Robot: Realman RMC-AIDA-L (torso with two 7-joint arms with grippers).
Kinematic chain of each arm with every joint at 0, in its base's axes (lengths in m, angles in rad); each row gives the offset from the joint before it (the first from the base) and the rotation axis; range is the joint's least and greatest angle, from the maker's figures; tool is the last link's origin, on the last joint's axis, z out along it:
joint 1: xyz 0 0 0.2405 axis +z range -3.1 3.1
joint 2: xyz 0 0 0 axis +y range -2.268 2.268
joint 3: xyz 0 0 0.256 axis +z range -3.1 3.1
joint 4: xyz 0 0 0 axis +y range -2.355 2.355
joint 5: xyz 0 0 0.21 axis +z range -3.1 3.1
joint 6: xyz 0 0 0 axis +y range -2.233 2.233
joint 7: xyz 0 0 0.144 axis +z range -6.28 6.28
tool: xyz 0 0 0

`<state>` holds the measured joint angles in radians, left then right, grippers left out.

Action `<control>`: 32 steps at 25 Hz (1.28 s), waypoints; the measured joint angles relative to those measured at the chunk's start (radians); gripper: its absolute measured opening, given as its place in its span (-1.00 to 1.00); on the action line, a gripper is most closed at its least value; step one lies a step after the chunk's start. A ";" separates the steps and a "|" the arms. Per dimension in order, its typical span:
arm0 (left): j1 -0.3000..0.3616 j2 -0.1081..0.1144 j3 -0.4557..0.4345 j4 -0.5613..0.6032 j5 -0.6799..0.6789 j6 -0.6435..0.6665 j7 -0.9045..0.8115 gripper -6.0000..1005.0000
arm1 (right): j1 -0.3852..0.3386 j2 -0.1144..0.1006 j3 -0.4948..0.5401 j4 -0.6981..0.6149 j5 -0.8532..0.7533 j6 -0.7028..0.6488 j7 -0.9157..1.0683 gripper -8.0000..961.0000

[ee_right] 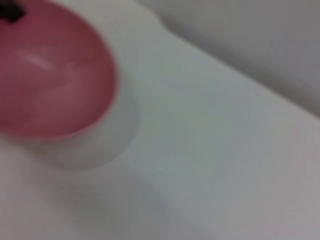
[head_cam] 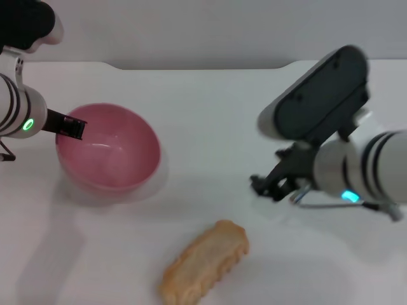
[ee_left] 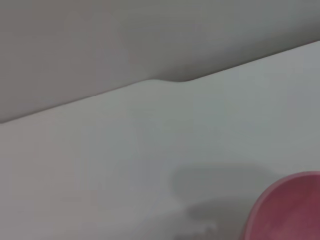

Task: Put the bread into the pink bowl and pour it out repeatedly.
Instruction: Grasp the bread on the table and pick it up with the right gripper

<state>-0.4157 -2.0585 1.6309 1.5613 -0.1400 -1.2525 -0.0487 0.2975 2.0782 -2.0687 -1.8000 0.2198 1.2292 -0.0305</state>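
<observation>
From the head view, my left hand (head_cam: pixel 71 128) sits at the far-left rim of the pink bowl (head_cam: pixel 111 152), its dark fingertip lying over the rim edge; it looks pinched on that rim, with the bowl tipped so its opening faces toward me and to the right. The bowl has nothing in it. The bread (head_cam: pixel 205 262) lies on the white tabletop (head_cam: pixel 210 108) in front of me, well apart from the bowl, angled with one end toward the right arm. My right hand (head_cam: pixel 272 185) hangs above the tabletop, up and to the right of the bread and clear of it; its dark fingers point left, but I cannot tell whether they are apart or together.

In the left wrist view I get only an edge of the pink bowl (ee_left: pixel 287 210) at the corner, plus bare tabletop (ee_left: pixel 150 150) running to the far edge and the wall behind it. No fingers show there.

In the right wrist view the pink bowl (ee_right: pixel 52 75) fills one corner, opening turned toward the camera, with a small dark piece of the left hand (ee_right: pixel 11 12) at its rim. The remainder is tabletop (ee_right: pixel 210 150) and the wall behind it.
</observation>
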 joint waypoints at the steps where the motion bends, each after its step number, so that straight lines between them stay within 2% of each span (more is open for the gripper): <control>1: -0.001 0.000 -0.002 -0.003 -0.001 0.003 0.000 -0.89 | 0.000 0.000 0.000 0.000 0.000 0.000 0.000 0.26; 5: -0.003 0.000 -0.005 -0.012 -0.004 0.016 0.001 -0.89 | 0.021 0.001 -0.074 0.024 0.063 -0.016 0.038 0.26; 11: -0.009 0.000 -0.006 -0.032 -0.006 0.036 0.001 -0.89 | 0.030 0.000 -0.095 0.077 0.189 -0.067 0.034 0.26; 32: -0.027 0.000 0.004 -0.060 -0.003 0.053 0.006 -0.89 | 0.065 -0.001 -0.088 0.229 0.183 -0.097 0.050 0.26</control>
<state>-0.4432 -2.0586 1.6346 1.5017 -0.1429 -1.1996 -0.0424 0.3624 2.0772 -2.1566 -1.5712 0.4032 1.1320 0.0199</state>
